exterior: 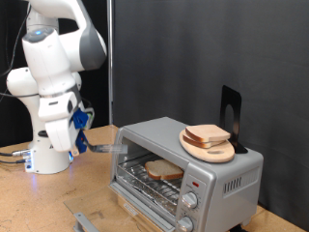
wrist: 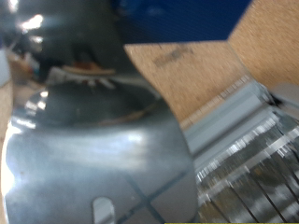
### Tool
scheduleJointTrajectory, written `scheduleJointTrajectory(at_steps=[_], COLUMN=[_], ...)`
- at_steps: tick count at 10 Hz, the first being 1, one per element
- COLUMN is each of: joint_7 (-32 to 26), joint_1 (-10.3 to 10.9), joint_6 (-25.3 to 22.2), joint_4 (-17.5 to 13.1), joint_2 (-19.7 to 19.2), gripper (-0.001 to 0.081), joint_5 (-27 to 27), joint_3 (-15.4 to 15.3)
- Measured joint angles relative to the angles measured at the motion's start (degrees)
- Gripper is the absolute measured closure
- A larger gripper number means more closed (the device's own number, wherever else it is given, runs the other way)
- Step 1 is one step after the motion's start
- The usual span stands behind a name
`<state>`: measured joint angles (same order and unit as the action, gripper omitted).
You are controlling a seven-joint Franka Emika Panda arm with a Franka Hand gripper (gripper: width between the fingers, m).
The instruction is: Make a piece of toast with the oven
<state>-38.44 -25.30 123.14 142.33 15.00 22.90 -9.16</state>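
The oven (exterior: pixel 230 176) stands on the table at the exterior view's right with its glass door (exterior: pixel 145 198) folded down. One piece of toast (exterior: pixel 164 170) lies on the wire rack inside. My gripper (exterior: pixel 76 146) hangs low just to the left of the oven's open mouth, apart from the toast. In the wrist view a shiny curved metal sheet (wrist: pixel 93 140) with a slot fills most of the picture. A blue finger of mine shows at the top there. Part of the oven's wire rack (wrist: pixel 252 163) shows beside the sheet.
A wooden plate with a pile of bread slices (exterior: pixel 208 138) sits on the oven's top, with a black stand (exterior: pixel 230 114) behind it. Two knobs (exterior: pixel 190 202) are at the oven's right front. The oven door's grey handle (exterior: pixel 83 221) lies at the front. The robot base (exterior: pixel 48 145) stands at the left.
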Motion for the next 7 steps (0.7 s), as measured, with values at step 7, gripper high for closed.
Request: scheduleJointTrajectory(at_steps=[7], joint_7=[-0.91], joint_1=[-0.02], joint_6=[-12.05], joint_4=[-6.13], joint_2=[4.81], gripper=[0.0447], joint_5=[1.52], joint_3=[2.01])
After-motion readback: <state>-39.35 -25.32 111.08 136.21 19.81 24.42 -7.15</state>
